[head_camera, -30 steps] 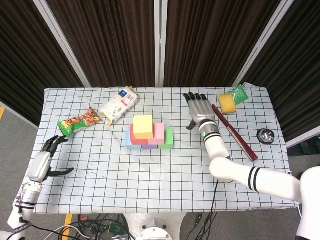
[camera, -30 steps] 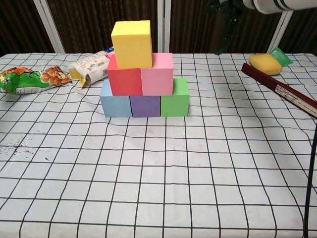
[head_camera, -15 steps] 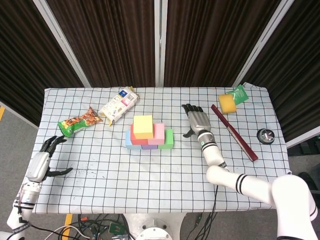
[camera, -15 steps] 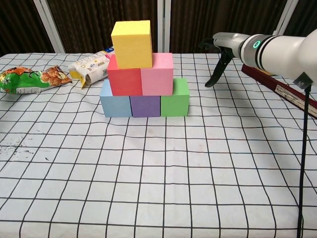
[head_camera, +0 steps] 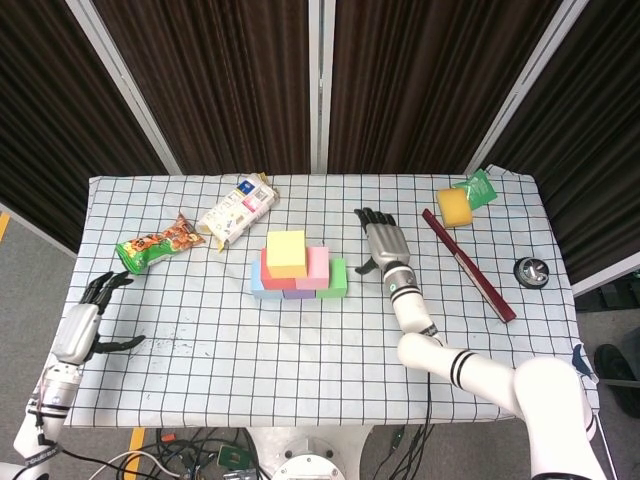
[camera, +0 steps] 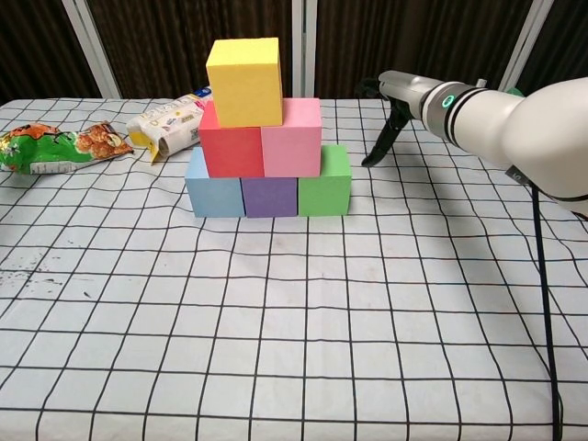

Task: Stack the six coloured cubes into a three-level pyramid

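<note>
A three-level pyramid stands mid-table: blue cube point(camera: 212, 189), purple cube point(camera: 269, 196) and green cube point(camera: 324, 182) at the bottom, red cube point(camera: 231, 144) and pink cube point(camera: 292, 138) above, yellow cube point(camera: 244, 81) point(head_camera: 286, 252) on top. My right hand point(head_camera: 381, 243) point(camera: 395, 101) hovers open just right of the stack, fingers spread, holding nothing and apart from the cubes. My left hand point(head_camera: 88, 318) hovers open at the table's left front edge, far from the cubes.
A green snack bag point(head_camera: 158, 243) and a white packet point(head_camera: 237, 209) lie at the back left. A yellow sponge point(head_camera: 456, 206), a long dark red bar point(head_camera: 468, 264) and a small round metal object point(head_camera: 531, 271) sit at the right.
My right hand has moved down, still just right of the stack. The pyramid and left hand have not moved.
</note>
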### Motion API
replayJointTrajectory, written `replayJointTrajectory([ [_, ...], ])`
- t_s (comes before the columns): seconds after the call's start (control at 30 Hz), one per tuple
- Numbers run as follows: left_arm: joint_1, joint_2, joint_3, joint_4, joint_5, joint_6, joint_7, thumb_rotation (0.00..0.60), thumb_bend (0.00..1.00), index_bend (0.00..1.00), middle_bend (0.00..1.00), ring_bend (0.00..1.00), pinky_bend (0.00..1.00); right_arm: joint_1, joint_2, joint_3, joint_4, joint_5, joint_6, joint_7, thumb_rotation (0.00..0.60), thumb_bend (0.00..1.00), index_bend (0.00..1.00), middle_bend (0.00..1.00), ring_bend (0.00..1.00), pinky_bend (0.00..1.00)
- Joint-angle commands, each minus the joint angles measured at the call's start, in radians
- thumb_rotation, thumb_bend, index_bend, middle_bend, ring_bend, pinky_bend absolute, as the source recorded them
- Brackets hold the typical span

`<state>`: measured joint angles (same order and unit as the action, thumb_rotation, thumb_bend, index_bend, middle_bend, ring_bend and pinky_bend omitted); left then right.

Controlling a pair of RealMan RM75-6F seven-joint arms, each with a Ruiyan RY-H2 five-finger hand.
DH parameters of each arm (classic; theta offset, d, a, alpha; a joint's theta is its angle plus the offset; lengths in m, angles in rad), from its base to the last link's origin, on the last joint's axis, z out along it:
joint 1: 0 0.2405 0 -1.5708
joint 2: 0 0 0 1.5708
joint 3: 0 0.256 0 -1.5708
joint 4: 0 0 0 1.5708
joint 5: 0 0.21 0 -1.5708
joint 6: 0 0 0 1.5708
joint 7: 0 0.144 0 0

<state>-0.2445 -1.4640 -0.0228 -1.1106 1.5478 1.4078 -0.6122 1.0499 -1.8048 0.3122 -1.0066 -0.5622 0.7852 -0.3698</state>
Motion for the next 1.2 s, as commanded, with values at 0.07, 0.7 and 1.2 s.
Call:
replayJointTrajectory([
  [0.07,-0.002,-0.002,-0.001,0.002,0.0,-0.002,-0.002,0.6,0.0,0.07,0.16,0.0,0.03,0.002,-0.019,0.009,0.029,-0.005,-0.006,-0.003,0.6,0.0,0.0,0.02,0.0,0.0],
  [0.7,0.001,-0.006,0.001,0.016,-0.001,-0.002,-0.013,0.6,0.0,0.07,0.16,0.0,0.03,0.034,-0.124,0.089,0.134,0.012,-0.041,0.007,0.6,0.0,0.0,0.03,0.0,0.0],
  [1.2,-0.001,-0.004,0.002,0.01,0.001,-0.003,-0.009,0.6,0.0,0.07,0.16,0.0,0.03,0.004,-0.071,0.106,0.068,-0.004,-0.006,-0.018,0.6,0.0,0.0,0.03,0.0,0.0],
])
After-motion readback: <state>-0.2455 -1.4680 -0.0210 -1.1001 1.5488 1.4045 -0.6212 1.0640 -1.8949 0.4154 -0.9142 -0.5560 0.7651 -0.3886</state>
